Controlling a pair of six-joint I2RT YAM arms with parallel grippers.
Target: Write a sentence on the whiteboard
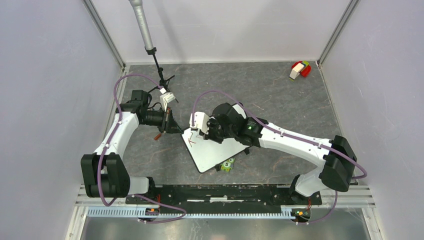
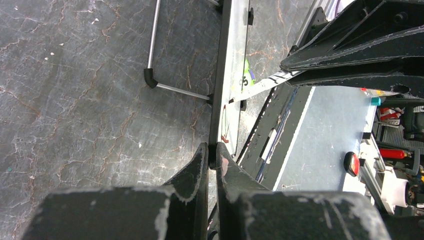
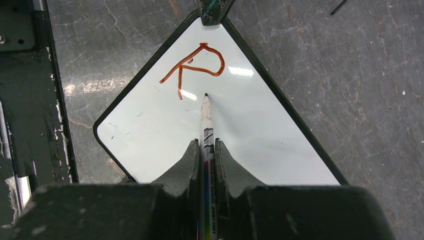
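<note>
A small whiteboard (image 1: 212, 152) with a black frame lies tilted on the dark table, also in the right wrist view (image 3: 150, 130). A red letter R (image 3: 192, 67) is written near its left corner. My right gripper (image 3: 205, 145) is shut on a whiteboard marker (image 3: 206, 130), whose tip rests on the board just below the R. My left gripper (image 2: 212, 149) is shut on the board's black edge (image 2: 219, 100), seen edge-on there. In the top view the left gripper (image 1: 175, 127) is at the board's left corner and the right gripper (image 1: 207, 132) is over the board.
A microphone stand (image 1: 150, 47) rises at the back left. A red, white and green object (image 1: 300, 69) lies at the back right. A green and yellow item (image 1: 227, 165) sits at the board's near edge. A black rail (image 1: 220, 192) runs along the near edge.
</note>
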